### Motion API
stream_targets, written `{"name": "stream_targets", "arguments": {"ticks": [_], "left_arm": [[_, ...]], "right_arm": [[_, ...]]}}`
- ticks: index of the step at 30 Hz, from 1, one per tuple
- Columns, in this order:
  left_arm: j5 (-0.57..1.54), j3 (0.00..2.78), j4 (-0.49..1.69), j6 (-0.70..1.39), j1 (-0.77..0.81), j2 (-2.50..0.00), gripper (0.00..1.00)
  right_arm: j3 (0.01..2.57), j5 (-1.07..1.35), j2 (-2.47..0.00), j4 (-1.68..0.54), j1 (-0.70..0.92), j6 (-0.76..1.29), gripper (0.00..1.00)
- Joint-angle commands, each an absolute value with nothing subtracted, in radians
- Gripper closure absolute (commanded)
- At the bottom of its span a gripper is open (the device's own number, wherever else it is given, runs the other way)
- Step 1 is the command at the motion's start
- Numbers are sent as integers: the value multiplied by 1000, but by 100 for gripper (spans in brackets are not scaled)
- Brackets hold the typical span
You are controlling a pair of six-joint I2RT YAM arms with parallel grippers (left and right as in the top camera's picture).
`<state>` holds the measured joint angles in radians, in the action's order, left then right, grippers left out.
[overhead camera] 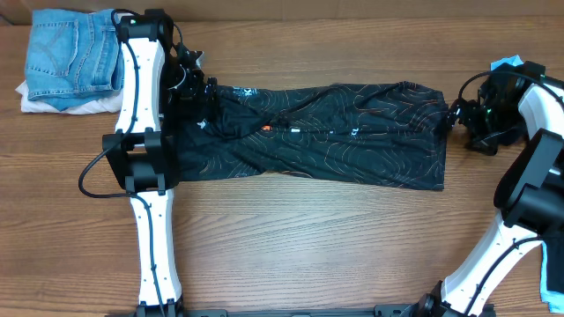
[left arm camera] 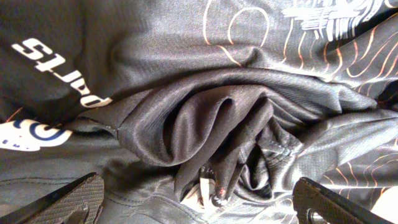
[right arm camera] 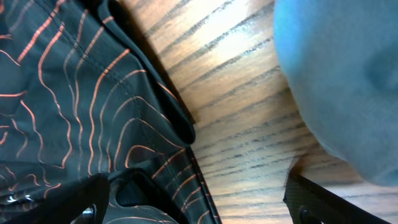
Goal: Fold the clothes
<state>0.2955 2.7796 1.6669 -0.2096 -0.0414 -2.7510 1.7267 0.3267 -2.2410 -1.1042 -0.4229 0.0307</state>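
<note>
The left pincer (left arm camera: 202, 202) stood spread over the bunched nine-o'clock end of the black jersey (overhead camera: 335, 132) on the bench (overhead camera: 308, 255), the right pincer (right arm camera: 205, 202) spread at its three-o'clock hem, and the cloth looked limp and slippery, likely best pinched at corners.

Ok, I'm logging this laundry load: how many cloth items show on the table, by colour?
Black: 1, the jersey
Blue denim: 1, the jeans
White: 1, a garment under the jeans
Light blue: 1, a cloth at the right edge, mostly cut off
Total: 4
</note>
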Motion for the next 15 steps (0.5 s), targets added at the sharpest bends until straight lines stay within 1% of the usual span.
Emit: {"name": "stream_targets", "arguments": {"ticks": [1,8,11,15], "left_arm": [[342,2806,1662,-202,-44,-2701,0],[360,2946,1690,-197,-39,-2700,0],[360,3008,1690,-163,-27,-2690,0],[339,3040,1690,-150,2,-2656,0]], "right_arm": [[1718,371,-2220,-1092,-414,56,6],[1758,380,-2178,-1110,-414,83,6],[1761,387,-2156,-1133,-414,98,6],[1761,387,-2139,-1175,-414,109,6]]}}
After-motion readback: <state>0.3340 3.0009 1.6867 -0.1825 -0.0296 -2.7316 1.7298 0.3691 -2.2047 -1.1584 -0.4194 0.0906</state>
